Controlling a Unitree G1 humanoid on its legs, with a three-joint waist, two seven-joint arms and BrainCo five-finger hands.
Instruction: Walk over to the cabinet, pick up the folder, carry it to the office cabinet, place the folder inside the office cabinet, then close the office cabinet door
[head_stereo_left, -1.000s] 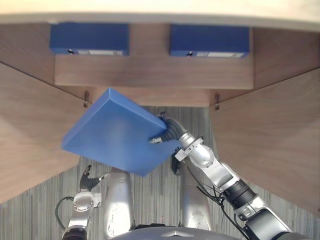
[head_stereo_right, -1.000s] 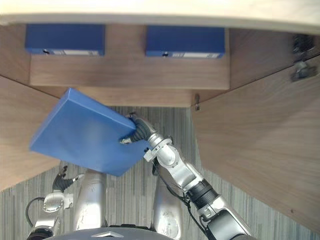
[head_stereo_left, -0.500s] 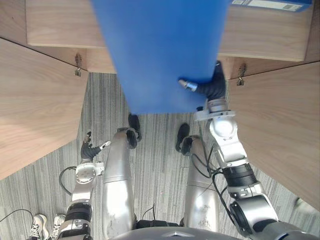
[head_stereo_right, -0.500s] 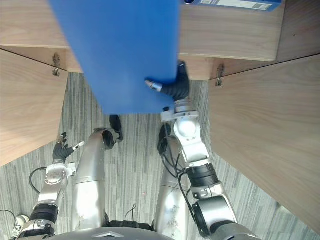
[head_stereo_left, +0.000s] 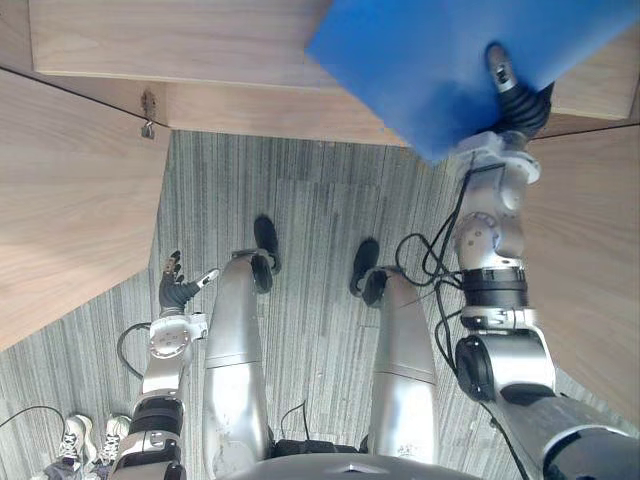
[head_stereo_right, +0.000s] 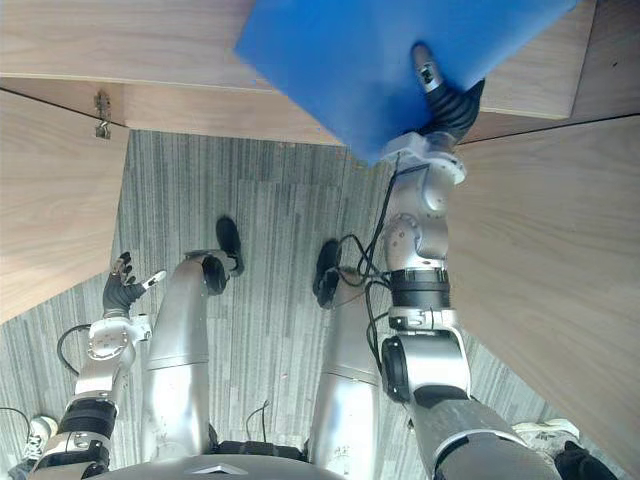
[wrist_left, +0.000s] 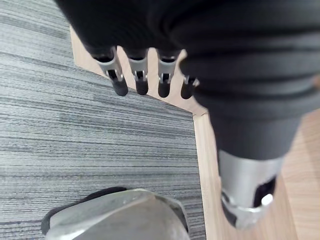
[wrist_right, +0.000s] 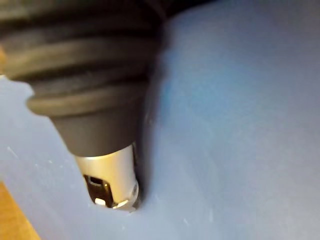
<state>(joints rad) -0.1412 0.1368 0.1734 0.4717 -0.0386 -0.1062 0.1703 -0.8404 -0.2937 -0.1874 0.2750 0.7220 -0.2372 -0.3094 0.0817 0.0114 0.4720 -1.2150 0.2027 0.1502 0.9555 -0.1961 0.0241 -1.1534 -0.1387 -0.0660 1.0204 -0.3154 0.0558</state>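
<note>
Left eye view: right hand (head_stereo_left: 518, 104) grasps the blue folder (head_stereo_left: 430, 60) by its edge, overlapping the cabinet shelf (head_stereo_left: 180, 45) front; left door (head_stereo_left: 70, 200) and right door (head_stereo_left: 590, 260) stand open; left hand (head_stereo_left: 177, 291) hangs relaxed.

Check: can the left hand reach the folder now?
Probably not: the left hand hangs low on the left, while the right hand holds the folder high on the far right.

Probably office: wood-veneer cabinet (head_stereo_left: 70, 200), grey striped carpet (head_stereo_left: 310, 200) underfoot.
</note>
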